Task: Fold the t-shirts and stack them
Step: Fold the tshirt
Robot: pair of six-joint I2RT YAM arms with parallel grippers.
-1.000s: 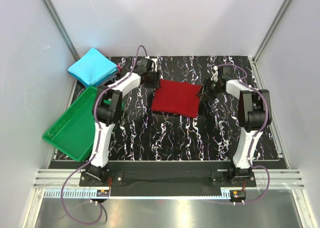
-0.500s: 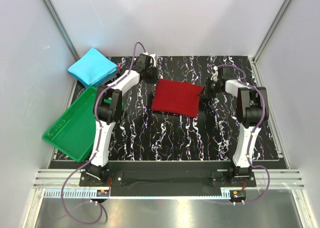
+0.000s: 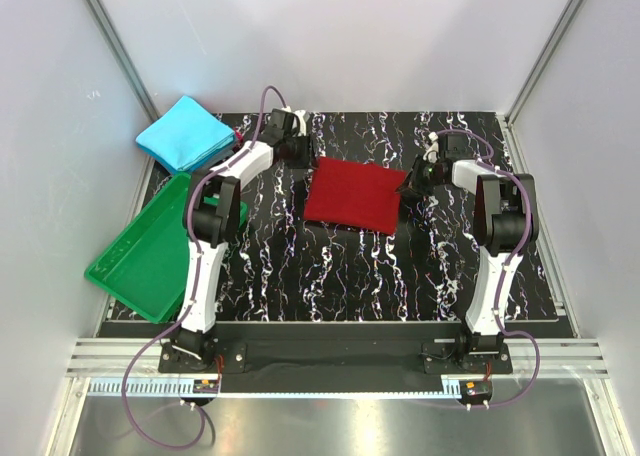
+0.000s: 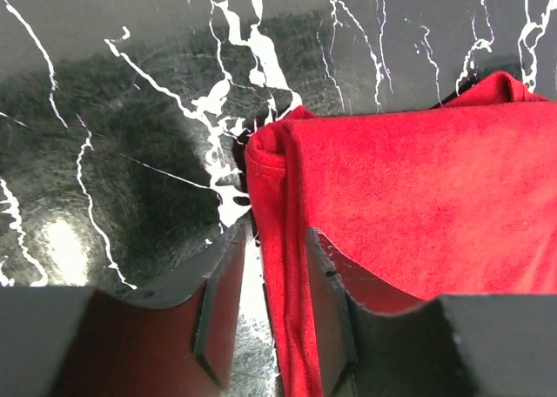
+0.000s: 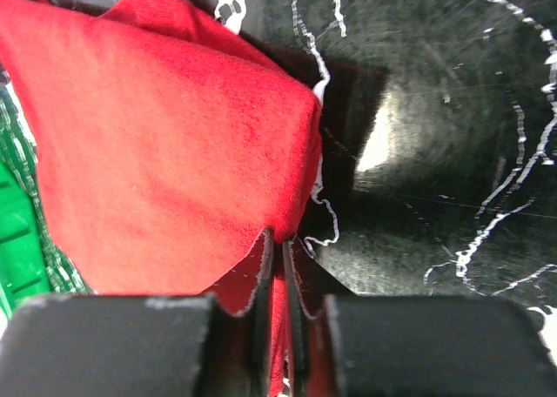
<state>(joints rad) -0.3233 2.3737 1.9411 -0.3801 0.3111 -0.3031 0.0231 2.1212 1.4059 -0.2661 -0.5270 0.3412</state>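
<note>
Both look folded, stacking remains: the dark red cloth t-shirt (image 3: 352,196) lies right of the green plastic tray (image 3: 150,246), the bright cyan-blue cloth t-shirt (image 3: 185,136) behind it, right pincer (image 5: 277,240) nipping the red edge, left pincer (image 4: 274,240) parted.

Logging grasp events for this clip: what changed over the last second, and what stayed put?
The left gripper shifted slightly toward the far-left corner; its jaws stand apart astride the left edge of the dark red t-shirt. The right gripper has closed on the shirt's right edge. The shirt, the folded cyan-blue t-shirt and the green tray stayed put.
</note>
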